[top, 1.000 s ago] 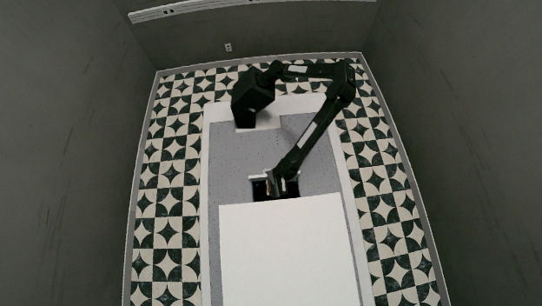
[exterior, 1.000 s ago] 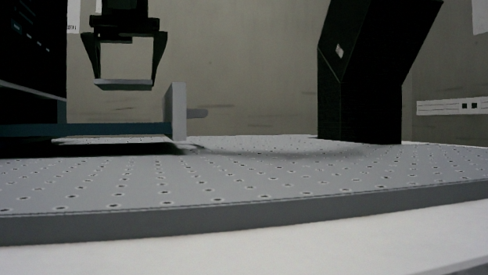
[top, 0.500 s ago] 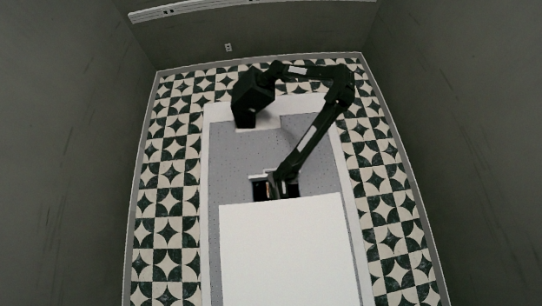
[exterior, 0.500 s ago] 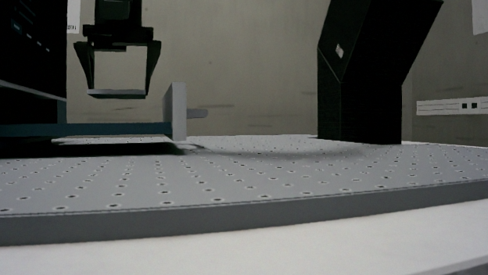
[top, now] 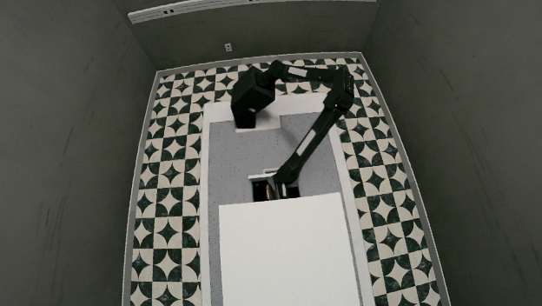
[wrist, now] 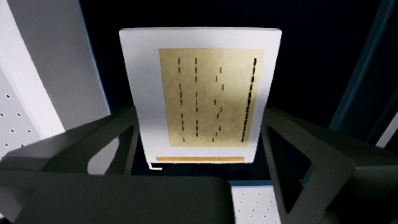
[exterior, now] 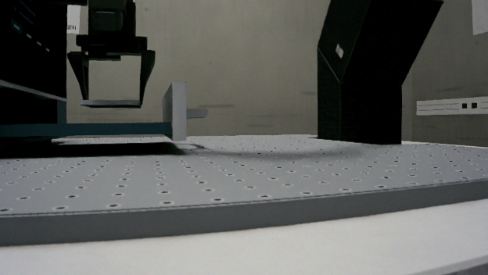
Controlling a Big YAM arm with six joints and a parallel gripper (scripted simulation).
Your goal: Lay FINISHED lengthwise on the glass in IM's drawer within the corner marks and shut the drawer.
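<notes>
Dark grey walls (top: 65, 130) (exterior: 250, 58) enclosed a floor (top: 168, 202) patterned in cream and dark green. Within them stood the grey tabletop (top: 243, 152) (exterior: 235, 172) (wrist: 11, 117), dotted with small holes and edged in white, and on it a tall, angular black casing (top: 252, 93) (exterior: 367, 78) bearing a small pale label too small to read.

My black two-fingered pincer (top: 277, 191) (exterior: 113, 102) (wrist: 200, 112) was clenched on FINISHED, the thin white cassette (top: 267, 191) (exterior: 110, 103) (wrist: 150, 95), one finger against each long side. I had it above the open drawer of IM, the gel imager with a white top and black body (top: 287, 252) (exterior: 31, 58), clear of the glass and nearly level. The drawer stood out from the body, with its blue side rail (exterior: 117, 129) and upright pale front panel (top: 258, 176) (exterior: 179, 111) (wrist: 45, 75) showing; a short grey handle (exterior: 197, 113) jutted from the panel.

On the cassette's face I saw a tan rectangle (wrist: 210, 97) with columns of short dark green and black dashes, and an orange strip (wrist: 200, 158) along the near end. Just past one near corner showed a white corner mark (wrist: 156, 168).

IM's body carried small blue and white markings that I could not read; behind it, a white label (exterior: 73, 19) had dark characters cut off and too small to make out.

Tool (top: 276, 191) (exterior: 112, 102) (wrist: 200, 112) and cassette (top: 267, 196) (exterior: 110, 104) (wrist: 210, 95) lower, closer to imager body (top: 287, 252) (exterior: 35, 58).
</notes>
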